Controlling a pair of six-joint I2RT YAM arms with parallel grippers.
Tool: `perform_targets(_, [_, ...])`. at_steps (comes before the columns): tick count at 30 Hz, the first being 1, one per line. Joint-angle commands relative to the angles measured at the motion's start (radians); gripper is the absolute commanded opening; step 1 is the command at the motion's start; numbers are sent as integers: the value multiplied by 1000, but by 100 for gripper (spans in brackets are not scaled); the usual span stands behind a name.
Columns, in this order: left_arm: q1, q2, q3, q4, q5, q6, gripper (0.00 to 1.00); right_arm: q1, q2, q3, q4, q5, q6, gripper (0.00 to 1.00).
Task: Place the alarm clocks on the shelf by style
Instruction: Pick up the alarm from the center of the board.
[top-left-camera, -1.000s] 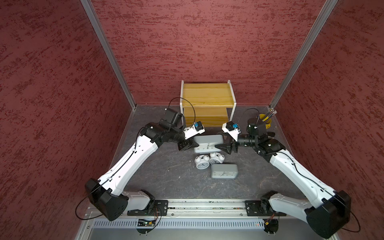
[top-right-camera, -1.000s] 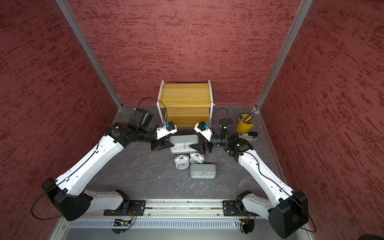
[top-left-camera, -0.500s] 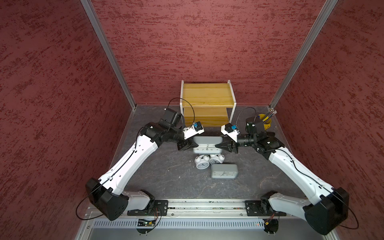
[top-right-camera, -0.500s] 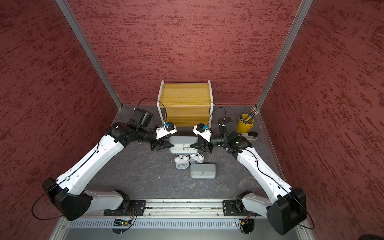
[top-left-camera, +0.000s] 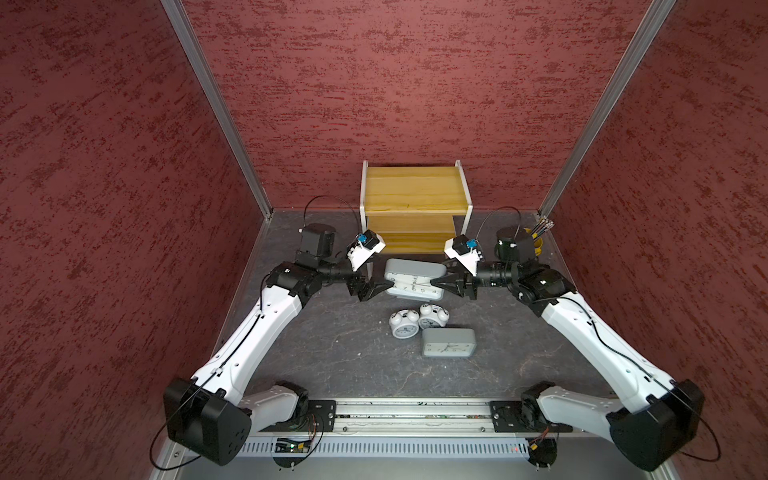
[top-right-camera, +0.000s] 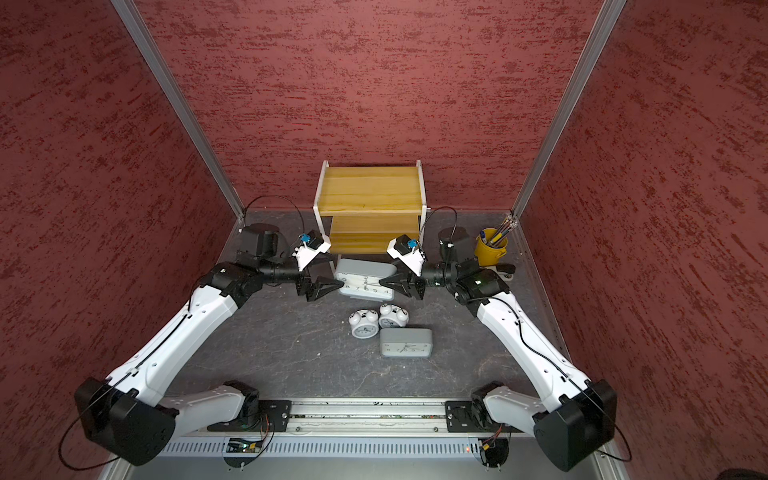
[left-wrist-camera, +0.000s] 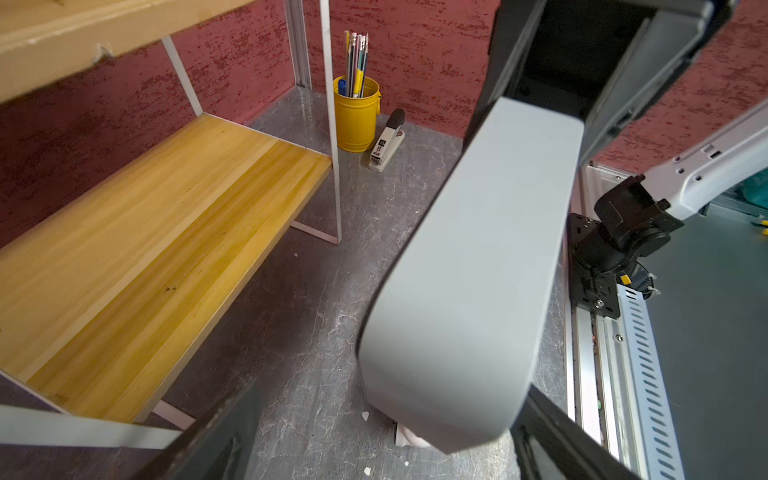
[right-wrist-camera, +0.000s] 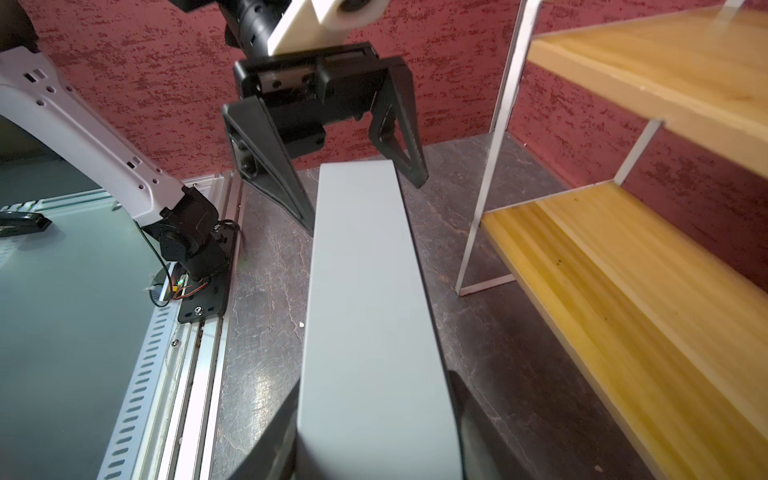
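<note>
A grey alarm clock (top-left-camera: 413, 279) with a white dial hangs level in front of the shelf (top-left-camera: 415, 195), a two-tier rack of yellow wooden boards. My right gripper (top-left-camera: 436, 282) is shut on its right end, both fingers (right-wrist-camera: 469, 419) pressed to its sides. At the clock's left end my left gripper (top-left-camera: 384, 286) stands open, its fingers (left-wrist-camera: 216, 436) spread apart around that end. Another grey clock (top-left-camera: 449, 343) lies on the table nearer the front. Two white twin-bell clocks (top-left-camera: 404, 324) (top-left-camera: 432, 316) sit beside it. Both shelf boards are bare.
A yellow pencil cup (top-right-camera: 490, 249) and a stapler (top-right-camera: 505, 270) stand at the back right, close behind my right arm. The shelf's thin white frame (right-wrist-camera: 486, 199) stands right beside the held clock. Red walls enclose the dark table (top-left-camera: 332, 349) on three sides.
My right gripper shut on the grey clock's right end. My left gripper then opened and let go of the left end. The clock now shows its dial.
</note>
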Motion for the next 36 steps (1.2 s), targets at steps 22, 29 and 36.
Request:
perform_targets(22, [17, -42, -55, 152, 223, -34, 62, -5, 27, 130, -61, -132, -23, 24])
perform_targets(29, [10, -27, -54, 136, 223, -31, 56, -6, 26, 123, -38, -129, -9, 25])
perform_targets(36, [11, -52, -43, 121, 166, -34, 17, -5, 12, 89, 18, -36, 30, 37])
